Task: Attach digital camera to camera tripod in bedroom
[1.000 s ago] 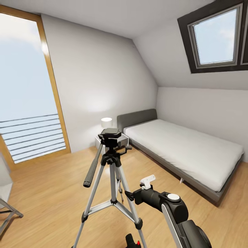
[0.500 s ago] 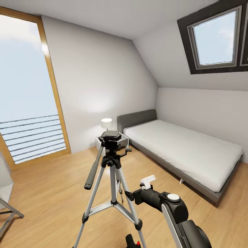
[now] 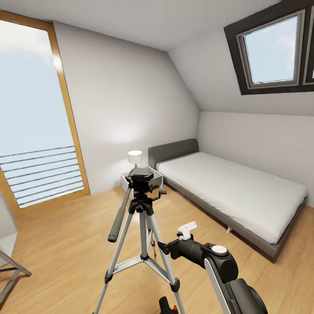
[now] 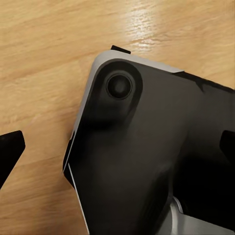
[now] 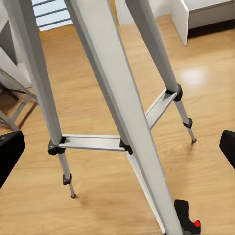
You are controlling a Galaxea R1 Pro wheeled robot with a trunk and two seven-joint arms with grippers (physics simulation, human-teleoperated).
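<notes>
Head view: the camera tripod stands on the wood floor in the bedroom, just ahead of the robot, its black pan head bare on top and its long handle slanting down to the left; behind it are a small white lamp and the bed under a skylight; the right arm reaches in beside the tripod legs; the digital camera, black with a red dot, shows at the bottom edge

Left wrist view: the left gripper has its dark fingertips far apart, nothing between them; beyond lies a black part of the robot over floor

Right wrist view: the right gripper is likewise spread wide and empty; silver tripod legs cross close ahead, and the digital camera sits low by one leg
</notes>
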